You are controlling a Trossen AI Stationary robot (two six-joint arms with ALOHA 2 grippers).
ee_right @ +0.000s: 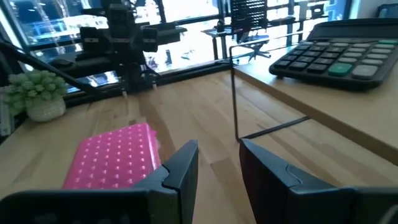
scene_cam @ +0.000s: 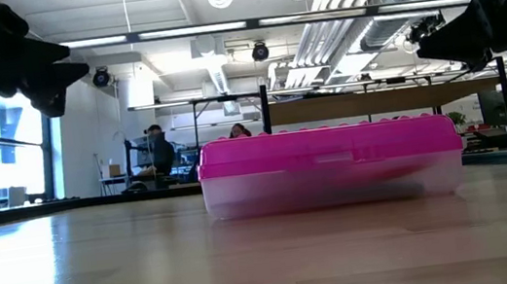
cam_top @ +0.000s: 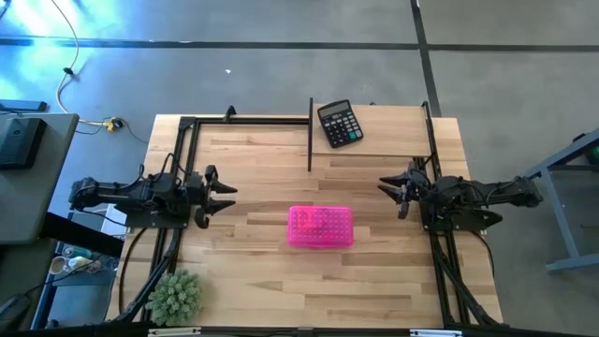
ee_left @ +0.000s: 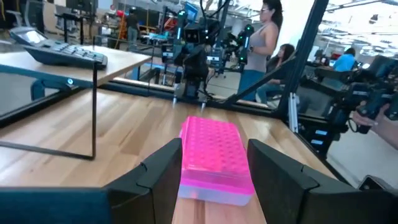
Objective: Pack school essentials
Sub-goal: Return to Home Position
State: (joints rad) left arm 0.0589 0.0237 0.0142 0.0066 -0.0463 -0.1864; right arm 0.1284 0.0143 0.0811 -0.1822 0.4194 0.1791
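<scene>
A closed pink box (cam_top: pixel 320 227) with a studded lid and a clear lower half (scene_cam: pixel 334 190) rests flat on its base in the middle of the wooden table. The school essentials are in view. My left gripper (cam_top: pixel 223 195) hovers at the table's left side, pointing level at the box (ee_left: pixel 214 158), open, with nothing between its fingers. My right gripper (cam_top: pixel 391 192) hovers at the right side, well short of the box (ee_right: pixel 115 155). Its fingers (ee_right: pixel 183 162) stand a narrow gap apart and hold nothing.
A black calculator (cam_top: pixel 339 123) lies at the far edge, beside a thin black upright rod (cam_top: pixel 310 136). A fuzzy green plant ball (cam_top: pixel 175 296) sits at the near left corner. Bare wood surrounds the box. People stand in the room beyond (ee_left: pixel 264 37).
</scene>
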